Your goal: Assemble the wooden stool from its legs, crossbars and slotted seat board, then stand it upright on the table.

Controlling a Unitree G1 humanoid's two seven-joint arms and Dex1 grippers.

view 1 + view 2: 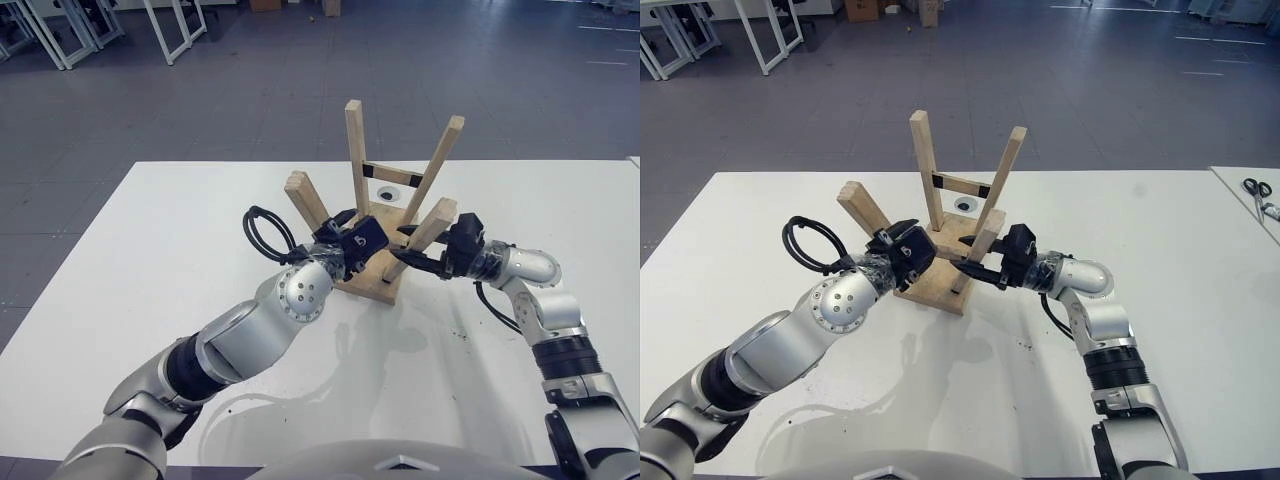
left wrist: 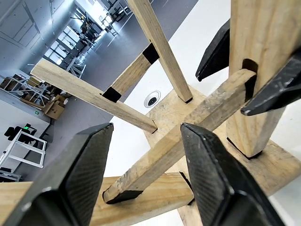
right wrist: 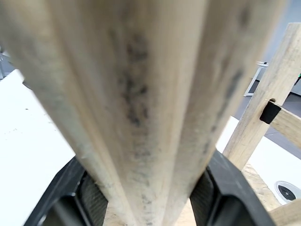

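Lying upside down on the white desk [image 1: 150,250], the wooden stool [image 1: 385,225] has its seat board [image 1: 372,290] flat on the surface and four legs splaying upward. The right pincer [image 1: 412,262] is clamped low on the near leg [image 1: 428,232], its pads [image 3: 91,197] pressed to either side of the wood. A crossbar [image 2: 188,127] runs from that leg toward the left pincer [image 1: 350,238], whose fingers [image 2: 80,183] stand wide apart with the bar in the gap between them. Beyond both pincers, a second crossbar [image 1: 392,175] with black ends joins the two far legs. A black cable [image 1: 262,232] loops just behind the left pincer. Scissors [image 1: 1258,192] lie well off to the right pincer's outer side.
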